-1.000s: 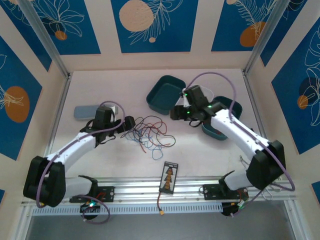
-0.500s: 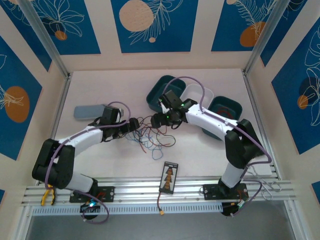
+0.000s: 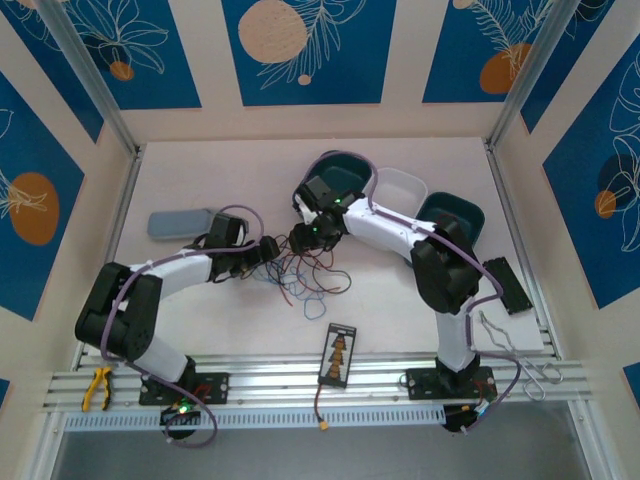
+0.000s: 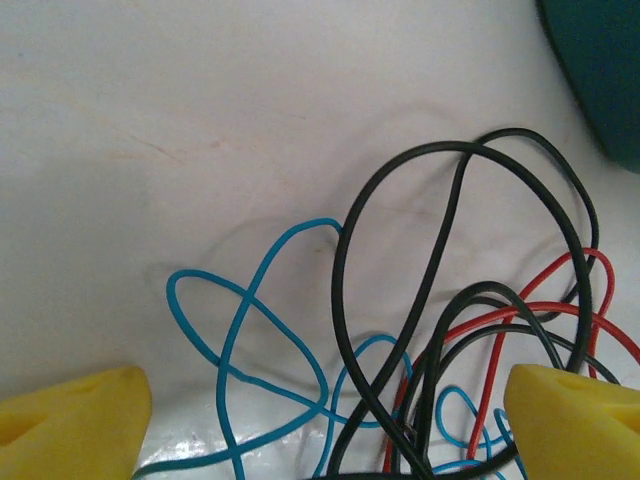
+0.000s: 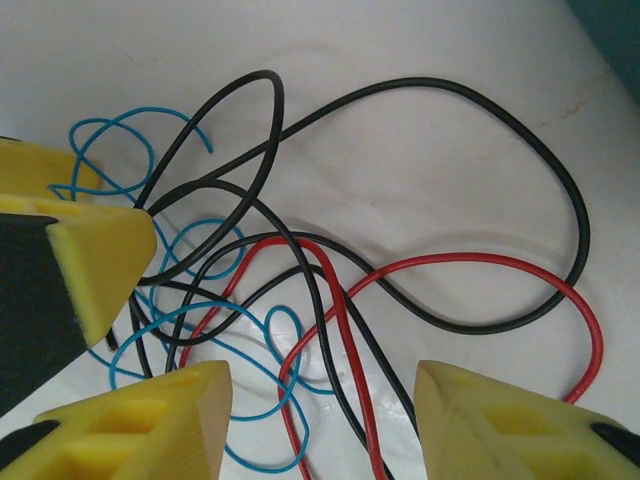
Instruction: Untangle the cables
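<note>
Right tool (image 3: 300,238): has swung from over the teal tray (image 3: 340,158) to the far edge of the cables (image 3: 305,270); its arm is now folded sharply at the elbow.
Left tool (image 3: 272,245): has moved in to the cables' left edge, and its elbow has shifted away from the near rail.
Cables: a loose tangle of thin red, blue and black wires lying flat on the bench (image 3: 220,170), in much the same place as before.
Cables, left wrist view (image 4: 450,330): black loops cross over blue and red ones.
Left tool state (image 4: 330,410): jaws spread wide, yellow pads (image 4: 75,420) at either side, wires lying between them, nothing pinched.
Cables, right wrist view (image 5: 330,280): a long black loop and a red loop reach away from the knot.
Right tool state (image 5: 320,420): jaws apart, its yellow fingers (image 5: 150,420) either side of red and blue strands, not clamped on them.
Teal tray: just beyond the cables, partly under the right arm.
White tray (image 3: 400,185): beyond the cables, to the right.
Black card (image 3: 340,355): on the near side of the cables, only just clear of them.
</note>
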Tool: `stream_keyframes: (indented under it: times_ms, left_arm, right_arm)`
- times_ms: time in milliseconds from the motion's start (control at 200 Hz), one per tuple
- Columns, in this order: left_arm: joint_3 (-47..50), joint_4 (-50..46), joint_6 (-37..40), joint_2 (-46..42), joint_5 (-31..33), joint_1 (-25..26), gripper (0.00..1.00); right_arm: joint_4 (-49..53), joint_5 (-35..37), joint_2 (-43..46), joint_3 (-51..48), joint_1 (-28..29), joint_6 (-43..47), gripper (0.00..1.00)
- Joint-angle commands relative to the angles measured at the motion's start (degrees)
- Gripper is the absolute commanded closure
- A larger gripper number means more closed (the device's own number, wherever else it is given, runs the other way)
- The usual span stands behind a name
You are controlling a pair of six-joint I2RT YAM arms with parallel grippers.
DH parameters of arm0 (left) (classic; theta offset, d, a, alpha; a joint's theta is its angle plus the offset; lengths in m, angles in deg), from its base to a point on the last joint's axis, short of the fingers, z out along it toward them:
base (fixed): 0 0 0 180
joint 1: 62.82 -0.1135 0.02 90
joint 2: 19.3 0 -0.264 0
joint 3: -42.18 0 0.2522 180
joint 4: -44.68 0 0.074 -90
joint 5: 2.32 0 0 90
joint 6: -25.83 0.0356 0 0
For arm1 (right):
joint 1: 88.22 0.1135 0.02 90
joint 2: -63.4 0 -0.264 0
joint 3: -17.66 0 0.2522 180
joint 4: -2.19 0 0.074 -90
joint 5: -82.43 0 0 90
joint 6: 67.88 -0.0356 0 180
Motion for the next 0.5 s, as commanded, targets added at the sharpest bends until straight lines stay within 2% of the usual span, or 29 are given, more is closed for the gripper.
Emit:
stream_keyframes:
  times_ms: [0,290,495]
  left_arm:
    - [0.4,1.3,-0.7,0.9,-0.4,0.4,0.11]
    - [0.6,2.3,-1.1,2.1,-0.6,0.4,0.16]
    - [0.2,2.3,-1.1,2.9,-1.4,0.4,0.18]
  right_arm:
    - [3.3,-0.8,-1.7,2.1,0.4,1.1,0.52]
    - [5.1,-0.6,-4.5,3.1,0.4,1.7,0.60]
    - [5.5,0.3,-4.9,3.5,0.5,2.1,0.73]
